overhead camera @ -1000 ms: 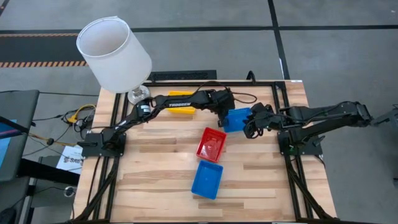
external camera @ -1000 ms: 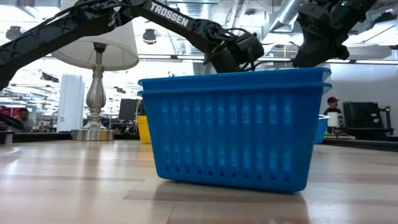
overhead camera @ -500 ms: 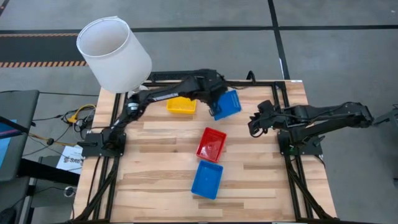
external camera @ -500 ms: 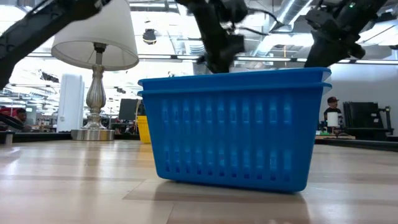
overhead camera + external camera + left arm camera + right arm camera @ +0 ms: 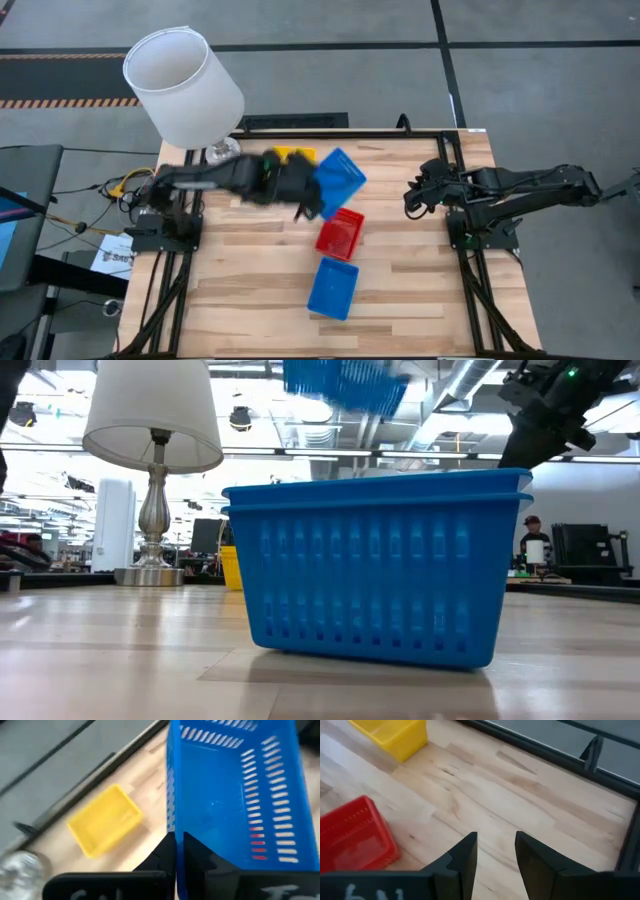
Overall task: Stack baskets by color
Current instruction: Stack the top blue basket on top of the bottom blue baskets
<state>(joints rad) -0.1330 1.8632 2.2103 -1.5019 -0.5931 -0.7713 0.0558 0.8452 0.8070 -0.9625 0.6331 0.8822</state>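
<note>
Left end effector [image 5: 176,851] pinches a blue basket [image 5: 338,180] by its thin rim; light, stiff plastic, likely swings.

A white lampshade [image 5: 183,86] is seen at the upper left of the high view, set over a silver lamp base [image 5: 222,152] at the far left corner of the wooden tabletop [image 5: 400,290]. Grey floor [image 5: 330,22] is shown beyond (a striped hazard tape [image 5: 60,102] is laid across it). In the low view a person [image 5: 535,540] is glimpsed at far right.
</note>
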